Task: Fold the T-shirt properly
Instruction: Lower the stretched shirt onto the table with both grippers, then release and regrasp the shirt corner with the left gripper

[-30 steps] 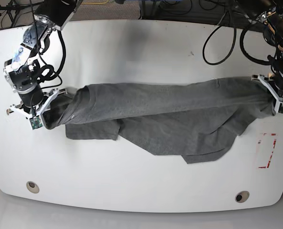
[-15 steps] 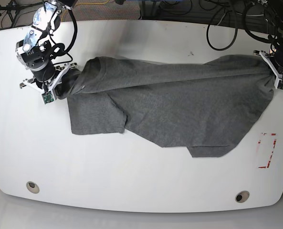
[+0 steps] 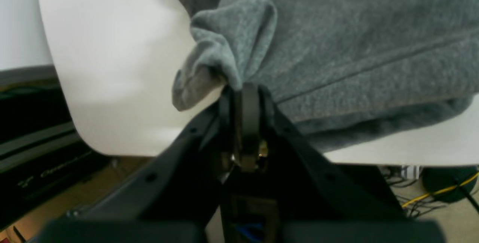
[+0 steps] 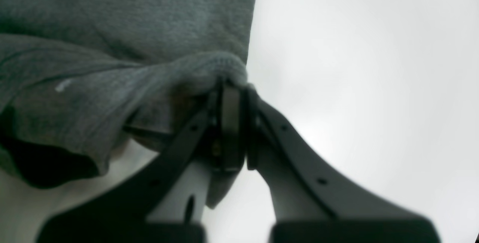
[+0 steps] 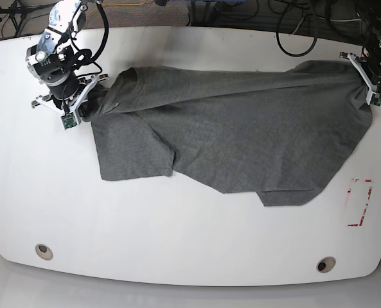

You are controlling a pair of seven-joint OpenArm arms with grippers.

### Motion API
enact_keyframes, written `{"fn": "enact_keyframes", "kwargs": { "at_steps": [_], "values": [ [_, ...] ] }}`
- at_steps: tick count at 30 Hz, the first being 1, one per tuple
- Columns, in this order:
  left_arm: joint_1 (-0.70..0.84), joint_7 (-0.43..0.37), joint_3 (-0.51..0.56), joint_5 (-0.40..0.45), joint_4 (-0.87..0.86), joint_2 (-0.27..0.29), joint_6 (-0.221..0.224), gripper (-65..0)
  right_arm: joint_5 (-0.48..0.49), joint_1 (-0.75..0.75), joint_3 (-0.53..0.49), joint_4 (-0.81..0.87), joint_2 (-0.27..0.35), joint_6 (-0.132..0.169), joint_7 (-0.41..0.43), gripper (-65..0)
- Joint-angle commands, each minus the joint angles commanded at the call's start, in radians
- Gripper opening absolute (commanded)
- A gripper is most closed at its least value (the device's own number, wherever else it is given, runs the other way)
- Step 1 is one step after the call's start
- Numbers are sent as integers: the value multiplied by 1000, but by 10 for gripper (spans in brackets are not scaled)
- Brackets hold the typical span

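Both tools, left tool [image 5: 374,82] and right tool [image 5: 79,106], clenched on T-shirt [image 5: 241,135]. I keep tension even; 6 o'clock hem probably rumpled on surface [image 5: 177,244].

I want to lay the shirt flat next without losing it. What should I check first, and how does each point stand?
1. Left end effector shut on the T-shirt: ok.
2. Right end effector shut on the T-shirt: ok.
3. Cloth stretched between both grips: ok.
4. Shirt lying flat and unfolded: not ok, one sleeve and a lower corner are doubled over.
5. Shirt fully on the table: ok.
6. How much cloth each grip holds: cannot tell.
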Motion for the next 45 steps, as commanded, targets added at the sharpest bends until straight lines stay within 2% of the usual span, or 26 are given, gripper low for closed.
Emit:
{"fn": "enact_keyframes", "kwargs": {
  "at_steps": [3,5,6,7,10,15,20,27,31,35,41,45],
  "values": [
    [0,0,0,0,-2,0,0,-465,0,-2,0,0,0,0,0,-648],
    [0,2,0,2,-3,-2,0,-332,0,-3,-3,0,-2,0,0,-648],
    [-2,2,0,2,-3,-2,0,-299,0,-3,-3,0,-2,0,0,-648],
    [-3,2,2,2,-3,-2,0,-236,0,-3,-5,0,-2,0,0,-648],
    [-5,2,2,-3,-3,-2,0,-135,0,-3,-5,0,-3,0,0,-648],
    [-12,2,2,-8,-2,2,0,-142,0,3,-6,0,-3,0,0,-648],
    [-98,5,2,-28,0,3,0,-144,0,6,-6,0,-3,0,0,-648],
    [-341,77,15,-26,-12,3,0,-144,0,6,-6,-3,-3,0,0,-648],
    [-440,103,71,-26,-40,-2,0,-144,2,6,-8,-3,-3,0,0,-648],
    [-526,138,81,-28,-51,-2,0,-144,2,6,-8,-3,-3,0,0,-648],
    [-631,137,89,-26,-153,-2,0,-144,2,20,-8,-3,-3,0,0,-648],
    [-712,80,89,-26,-311,-2,58,-144,2,26,-8,-5,-5,0,0,-648]
  ]
}}
